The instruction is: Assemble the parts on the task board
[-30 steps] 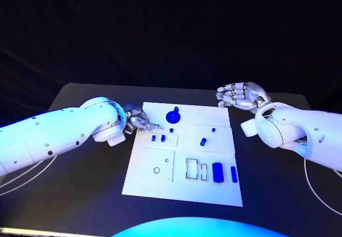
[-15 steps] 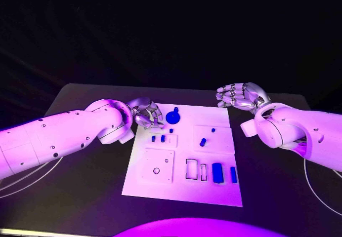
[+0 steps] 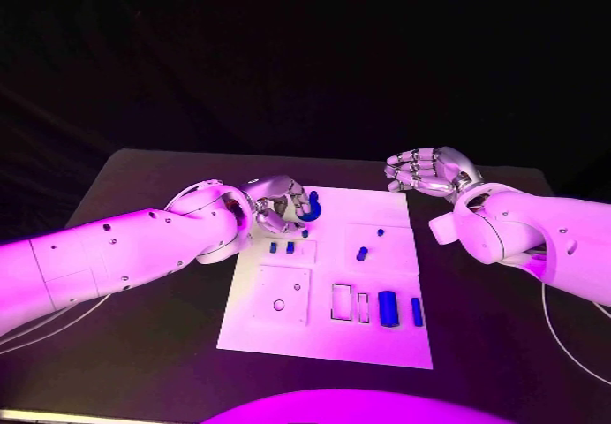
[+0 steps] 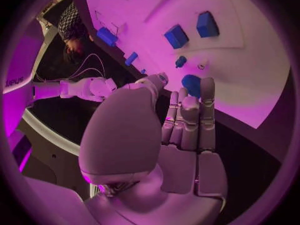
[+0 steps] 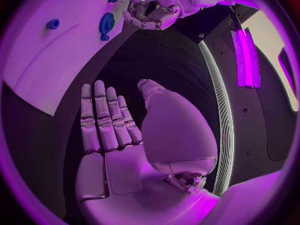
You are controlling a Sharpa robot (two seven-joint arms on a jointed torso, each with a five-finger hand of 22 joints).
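The white task board [image 3: 325, 340] lies in the middle of the black table. A round blue part with a knob [image 3: 312, 207] stands near its far left corner. My left hand [image 3: 273, 208] is right beside that part, fingers stretched toward it; the left wrist view has the fingertips [image 4: 207, 86] at the round part [image 4: 191, 83], and I cannot tell whether they touch. In the right wrist view the left hand [image 5: 152, 9] sits next to the round part [image 5: 106, 24]. My right hand [image 3: 429, 171] hovers off the board's far right corner, fingers apart [image 5: 103, 120], holding nothing.
Small blue pegs [image 3: 282, 248] stand behind a square plate with a hole [image 3: 279, 304]. Two more pegs [image 3: 363, 253] sit mid-board. Blue blocks [image 3: 387, 309] lie beside empty rectangular slots [image 3: 342, 302] at the near right. Bare table surrounds the board [image 3: 153, 177].
My left hand has moved along the board's far left side from the small pegs to the round blue part. The right hand has stayed where it was.
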